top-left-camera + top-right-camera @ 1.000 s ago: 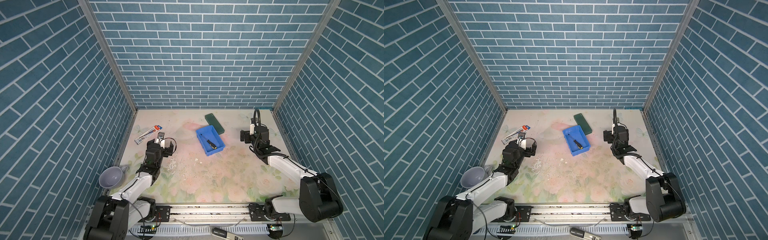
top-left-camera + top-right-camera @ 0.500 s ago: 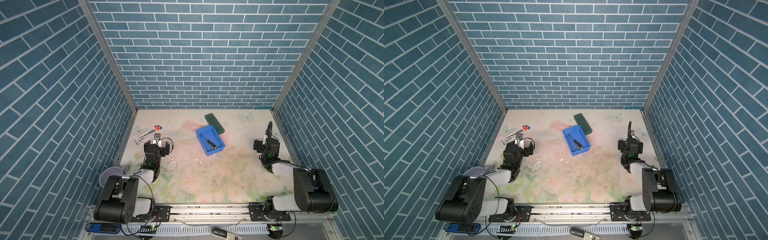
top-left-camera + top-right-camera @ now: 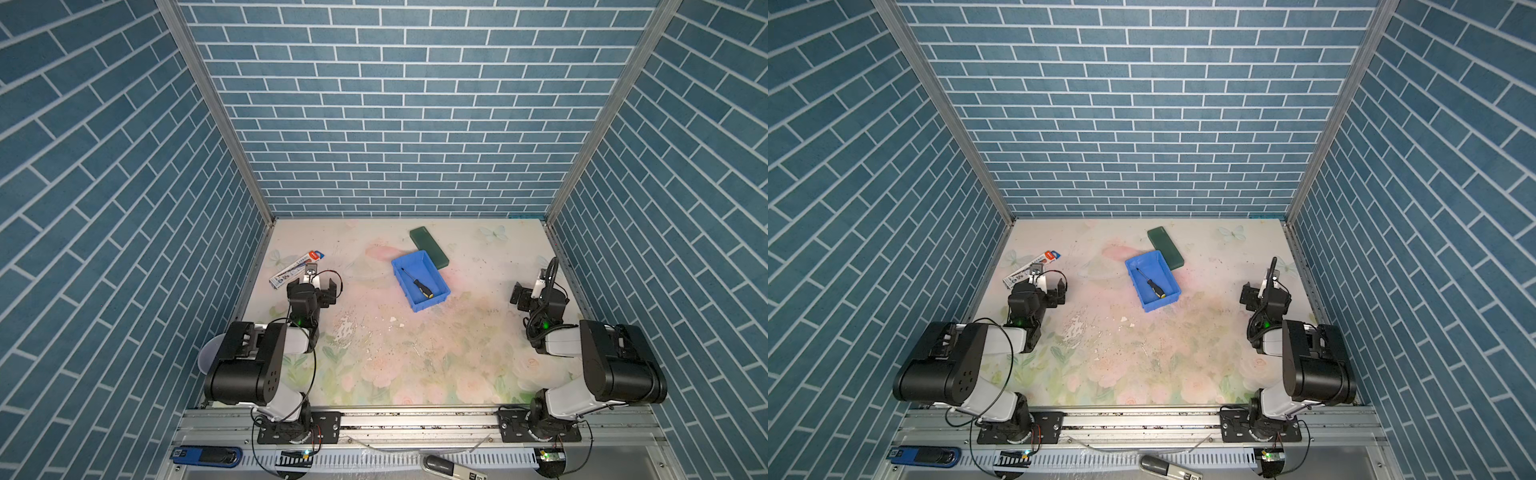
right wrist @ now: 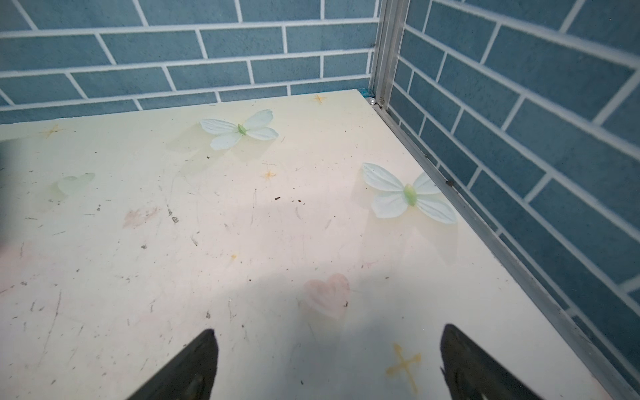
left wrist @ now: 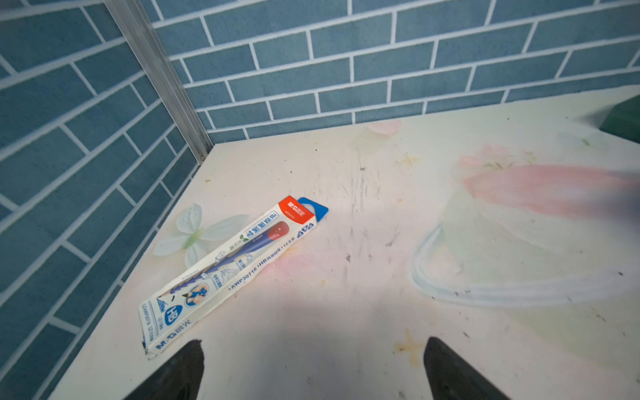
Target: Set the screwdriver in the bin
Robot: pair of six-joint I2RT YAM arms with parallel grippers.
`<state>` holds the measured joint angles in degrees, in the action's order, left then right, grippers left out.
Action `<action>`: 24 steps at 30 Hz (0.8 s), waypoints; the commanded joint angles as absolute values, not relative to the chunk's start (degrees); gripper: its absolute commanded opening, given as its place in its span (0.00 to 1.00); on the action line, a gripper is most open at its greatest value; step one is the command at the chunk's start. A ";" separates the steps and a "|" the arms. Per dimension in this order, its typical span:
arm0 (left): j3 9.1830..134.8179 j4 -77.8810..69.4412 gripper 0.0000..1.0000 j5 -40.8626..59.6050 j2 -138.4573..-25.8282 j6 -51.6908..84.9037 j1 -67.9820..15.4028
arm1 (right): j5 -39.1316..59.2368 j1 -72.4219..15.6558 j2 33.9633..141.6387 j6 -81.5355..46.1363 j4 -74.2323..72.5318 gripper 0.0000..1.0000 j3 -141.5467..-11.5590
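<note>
The screwdriver lies flat inside the bin, its tip toward 11 o'clock and its yellow cap toward 5 o'clock, and nothing is touching it. The bin sits a little past the middle of the table, toward 12 o'clock. A dark green block lies just beside the bin's corner at 1 o'clock. What has changed over the last second is the arms: the right one was reaching in close to the bin, and both have since folded back toward their bases. They now sit well apart from the bin, at its 9 and 3 o'clock. With the tool resting in the bin and the arms withdrawn, the task looks done. The left claw and the right claw are both spread wide and hold nothing. Only the top views show the bin and the screwdriver. The left wrist view shows a printed pencil box near the table's 10 o'clock corner. The right wrist view shows only bare, butterfly-printed table.
</note>
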<state>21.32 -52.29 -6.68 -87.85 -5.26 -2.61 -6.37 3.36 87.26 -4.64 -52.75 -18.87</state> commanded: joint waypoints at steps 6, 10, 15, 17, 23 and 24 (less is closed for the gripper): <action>21.71 -50.56 1.00 -5.10 -87.81 -3.99 -1.93 | -6.42 3.58 87.69 -6.15 -52.45 0.99 -20.66; 21.78 -50.56 0.99 -4.90 -87.80 -4.13 -1.98 | -6.37 3.61 87.69 -6.15 -52.51 0.99 -20.66; 22.10 -50.17 1.00 -4.19 -87.89 -4.39 -1.98 | -6.42 3.53 87.80 -6.06 -52.04 0.99 -20.96; 22.12 -50.10 1.00 -4.23 -87.89 -4.39 -1.99 | -6.42 3.50 87.80 -6.07 -51.95 0.99 -21.02; 22.07 -50.10 1.00 -4.21 -87.89 -4.39 -2.00 | -6.39 3.56 87.74 -5.98 -51.89 0.99 -21.09; 22.08 -50.12 1.00 -4.20 -87.89 -4.39 -2.02 | -6.30 3.52 87.73 -5.98 -51.92 0.99 -21.01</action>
